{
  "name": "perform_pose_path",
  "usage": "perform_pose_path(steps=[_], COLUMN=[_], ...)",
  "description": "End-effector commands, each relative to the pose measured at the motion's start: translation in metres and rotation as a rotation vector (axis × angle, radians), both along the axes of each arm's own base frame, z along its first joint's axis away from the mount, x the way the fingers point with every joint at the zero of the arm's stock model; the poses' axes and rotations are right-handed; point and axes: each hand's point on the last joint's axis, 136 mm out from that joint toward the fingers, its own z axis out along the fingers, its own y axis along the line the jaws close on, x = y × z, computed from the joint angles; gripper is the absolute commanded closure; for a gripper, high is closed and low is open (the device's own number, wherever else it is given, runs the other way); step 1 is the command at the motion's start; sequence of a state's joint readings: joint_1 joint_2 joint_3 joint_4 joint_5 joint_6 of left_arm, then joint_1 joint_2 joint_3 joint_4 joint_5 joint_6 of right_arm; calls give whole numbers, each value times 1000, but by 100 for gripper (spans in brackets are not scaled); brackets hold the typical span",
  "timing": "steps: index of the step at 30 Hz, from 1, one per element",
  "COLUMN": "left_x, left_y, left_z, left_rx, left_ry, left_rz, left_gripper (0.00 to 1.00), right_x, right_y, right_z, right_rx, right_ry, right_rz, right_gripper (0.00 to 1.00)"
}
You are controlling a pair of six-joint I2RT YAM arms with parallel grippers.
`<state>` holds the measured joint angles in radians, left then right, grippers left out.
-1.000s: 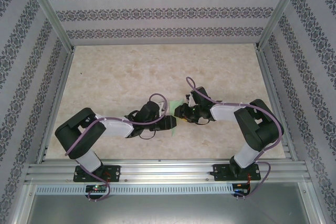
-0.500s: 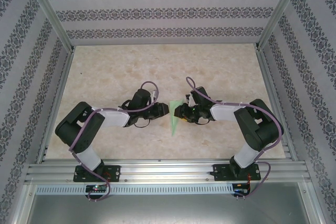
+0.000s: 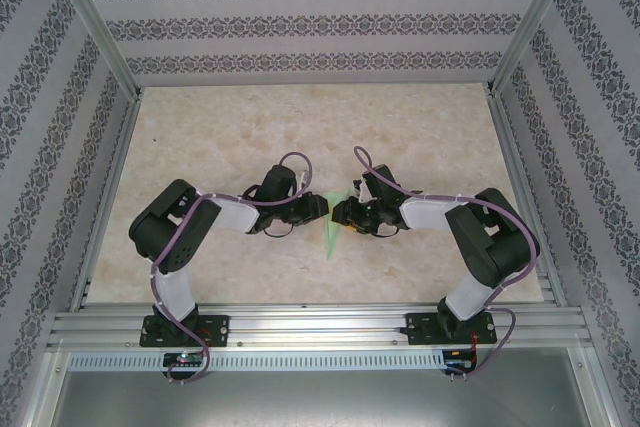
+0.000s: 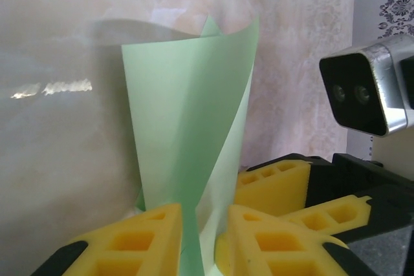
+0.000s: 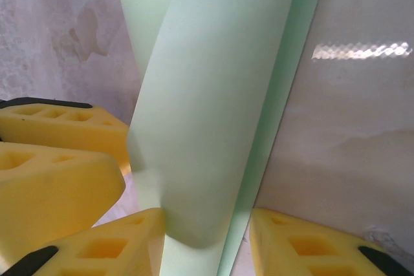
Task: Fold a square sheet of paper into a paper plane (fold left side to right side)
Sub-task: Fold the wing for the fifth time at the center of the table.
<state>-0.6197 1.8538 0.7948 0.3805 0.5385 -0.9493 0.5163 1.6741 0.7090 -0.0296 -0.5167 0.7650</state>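
Observation:
The square sheet of paper [image 3: 330, 234] is pale mint green and lies mid-table, loosely doubled over into a narrow strip between both grippers. In the left wrist view the paper [image 4: 181, 108] curls up, and its near end runs through the gap of my left gripper [image 4: 204, 227], whose jaws stand slightly apart. In the right wrist view the paper [image 5: 220, 82] bulges as a soft uncreased roll between the jaws of my right gripper [image 5: 207, 227], resting against the left pad [image 5: 123, 240]. From above, the left gripper [image 3: 321, 211] and right gripper [image 3: 341, 213] face each other almost tip to tip.
The beige marbled table [image 3: 300, 137] spreads wide behind and beside the arms. Patterned walls and metal posts [image 3: 95, 32] ring it. The right arm's camera [image 4: 362, 88] and yellow fingers [image 4: 278, 182] sit close on the right of the left wrist view.
The left arm drew back and up from the paper, then came in again towards the right gripper. Less of the green strip shows now. The right arm has stayed put.

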Motion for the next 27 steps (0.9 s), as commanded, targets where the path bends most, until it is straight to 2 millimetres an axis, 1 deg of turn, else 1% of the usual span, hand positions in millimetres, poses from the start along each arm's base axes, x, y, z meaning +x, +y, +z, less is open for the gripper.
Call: perform_pose_path(steps=[1, 12, 15, 16, 20, 27], left_x=[14, 16, 16, 16, 16, 16], left_y=[-7, -8, -8, -8, -3, 3], left_z=[12, 5, 4, 4, -2, -13], left_rx=[-57, -45, -41, -41, -8, 46], left_ry=[-37, -26, -25, -25, -27, -24], left_rz=[5, 7, 8, 7, 16, 24], left_gripper=[75, 79, 83, 86, 94, 96], right_x=[-6, -6, -6, -6, -6, -4], right_y=[-3, -3, -2, -2, 0, 1], right_z=[-24, -24, -24, -24, -19, -6], right_rx=[-58, -58, -57, -55, -42, -20], right_ry=[24, 28, 29, 30, 16, -18], right_rz=[14, 15, 15, 16, 24, 32], right_gripper=[60, 60, 60, 59, 57, 54])
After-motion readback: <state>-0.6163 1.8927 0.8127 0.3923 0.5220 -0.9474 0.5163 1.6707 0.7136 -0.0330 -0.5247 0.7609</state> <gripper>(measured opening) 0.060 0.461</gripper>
